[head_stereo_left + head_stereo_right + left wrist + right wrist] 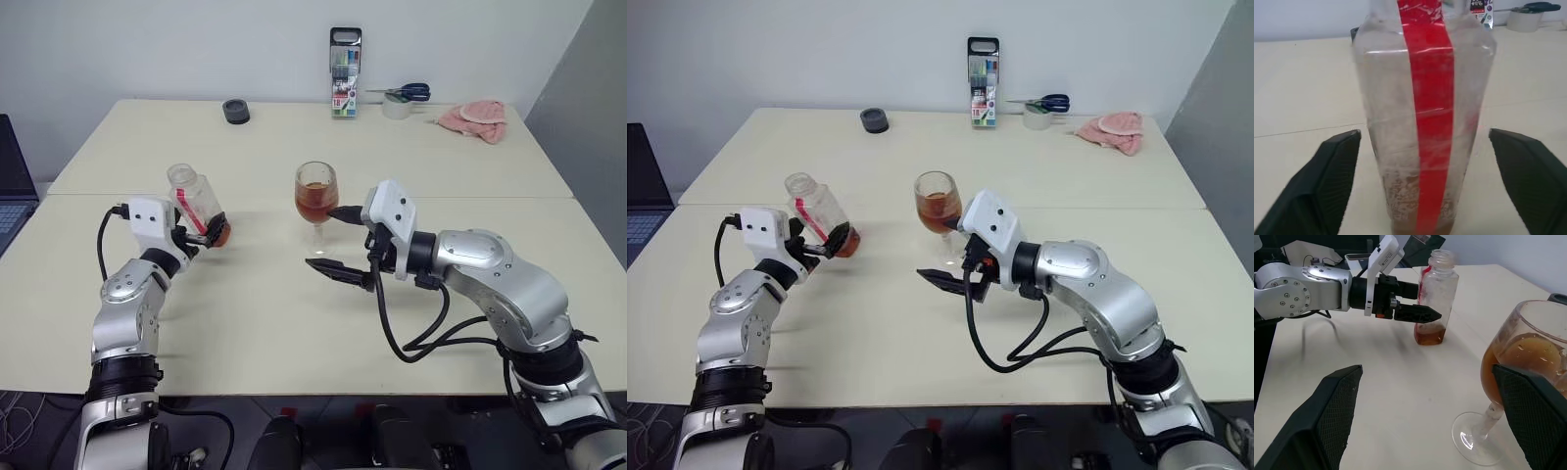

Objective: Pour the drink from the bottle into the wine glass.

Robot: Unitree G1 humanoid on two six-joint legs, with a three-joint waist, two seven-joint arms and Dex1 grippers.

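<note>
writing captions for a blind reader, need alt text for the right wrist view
A wine glass about half full of amber drink stands on a pale table behind one of the right gripper's open black fingers. Farther off, the left gripper has its open fingers around an upright, nearly empty bottle with a red label strip.

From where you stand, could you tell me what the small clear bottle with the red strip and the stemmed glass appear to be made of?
Small clear bottle with the red strip: probably thin plastic, judging by its cloudy, slightly crinkled wall. Stemmed glass: apparently real glass, with a smooth, glossy bowl and sharp highlights on its foot.
</note>
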